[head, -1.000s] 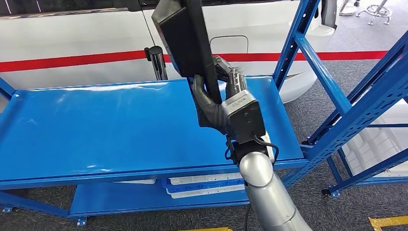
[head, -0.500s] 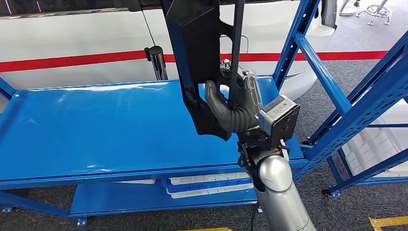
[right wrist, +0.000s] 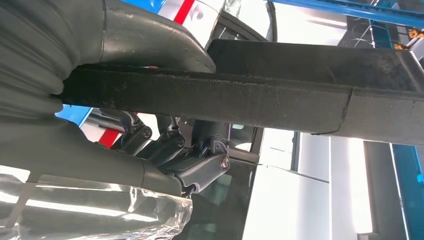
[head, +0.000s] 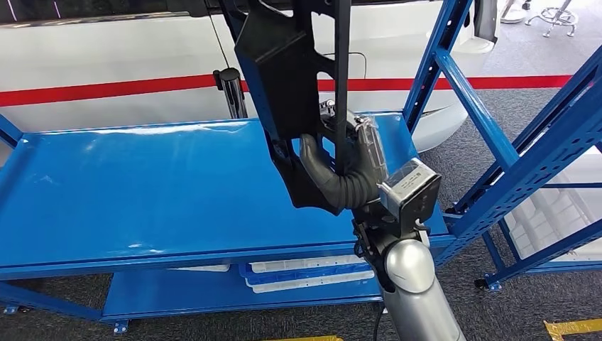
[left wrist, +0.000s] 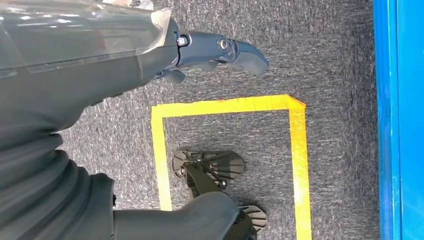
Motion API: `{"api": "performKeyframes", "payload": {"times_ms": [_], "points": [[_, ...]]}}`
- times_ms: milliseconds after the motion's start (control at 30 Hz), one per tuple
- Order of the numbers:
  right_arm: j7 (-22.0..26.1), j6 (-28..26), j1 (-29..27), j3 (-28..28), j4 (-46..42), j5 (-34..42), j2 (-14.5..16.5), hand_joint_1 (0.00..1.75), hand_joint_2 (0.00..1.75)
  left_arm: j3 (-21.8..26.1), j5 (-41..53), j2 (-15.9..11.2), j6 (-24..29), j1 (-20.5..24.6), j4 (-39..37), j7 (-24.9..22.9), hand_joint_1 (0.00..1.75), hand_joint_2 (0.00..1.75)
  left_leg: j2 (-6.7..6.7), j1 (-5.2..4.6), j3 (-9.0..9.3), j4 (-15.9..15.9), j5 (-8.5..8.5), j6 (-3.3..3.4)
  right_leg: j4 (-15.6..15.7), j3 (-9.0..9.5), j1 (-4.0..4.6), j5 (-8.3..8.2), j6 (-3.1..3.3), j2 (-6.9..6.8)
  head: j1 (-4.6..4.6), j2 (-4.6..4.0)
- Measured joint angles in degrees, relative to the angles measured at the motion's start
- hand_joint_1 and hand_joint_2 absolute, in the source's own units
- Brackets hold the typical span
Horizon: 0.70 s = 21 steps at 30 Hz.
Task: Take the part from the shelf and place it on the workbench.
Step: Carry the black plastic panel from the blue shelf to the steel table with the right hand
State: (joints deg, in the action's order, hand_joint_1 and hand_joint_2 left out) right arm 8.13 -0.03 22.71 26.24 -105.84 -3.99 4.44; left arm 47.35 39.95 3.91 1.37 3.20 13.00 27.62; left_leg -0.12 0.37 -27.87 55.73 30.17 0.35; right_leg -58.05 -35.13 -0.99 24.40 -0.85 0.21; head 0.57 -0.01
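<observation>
One right hand (head: pixel 339 170), fingers (right wrist: pixel 165 145) clamped round the black part (head: pixel 287 85) above the workbench (head: pixel 142 192)

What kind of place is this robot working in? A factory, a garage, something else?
Most likely a car workshop or factory floor. A white car body and a red barrier belt stand behind a blue steel rack, the right hand holds a black part, and yellow floor tape marks the grey carpet.
</observation>
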Motion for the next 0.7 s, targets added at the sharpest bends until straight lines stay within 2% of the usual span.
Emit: {"api": "performKeyframes", "payload": {"times_ms": [433,600,700], "points": [[2.15,-0.27,-2.62,0.15,-0.74,0.54,-1.69,1.75,1.75,0.27,-0.43,0.41,-0.24,-0.06,-0.31,0.14,0.0,1.75,-0.01,-0.21,0.0,0.07,0.1,0.14,0.04,0.0,-0.31,-0.01,-0.02,0.0,0.02,0.0],[2.64,-0.33,-3.65,0.14,-0.74,0.6,-2.23,1.75,1.75,0.27,-0.43,0.51,-0.39,-0.06,-0.31,0.14,0.0,1.75,-0.01,-0.36,-0.14,0.48,0.3,0.53,0.04,0.01,-0.51,-0.05,-0.11,0.0,0.02,0.01],[3.02,-0.33,-3.96,0.14,-0.74,0.56,-2.3,1.75,1.75,0.27,-0.43,0.52,-0.47,-0.06,-0.31,0.14,0.0,1.75,-0.01,-0.48,-0.32,0.84,0.34,1.0,0.2,0.06,-0.65,-0.29,-0.48,0.0,0.03,0.0]]}}
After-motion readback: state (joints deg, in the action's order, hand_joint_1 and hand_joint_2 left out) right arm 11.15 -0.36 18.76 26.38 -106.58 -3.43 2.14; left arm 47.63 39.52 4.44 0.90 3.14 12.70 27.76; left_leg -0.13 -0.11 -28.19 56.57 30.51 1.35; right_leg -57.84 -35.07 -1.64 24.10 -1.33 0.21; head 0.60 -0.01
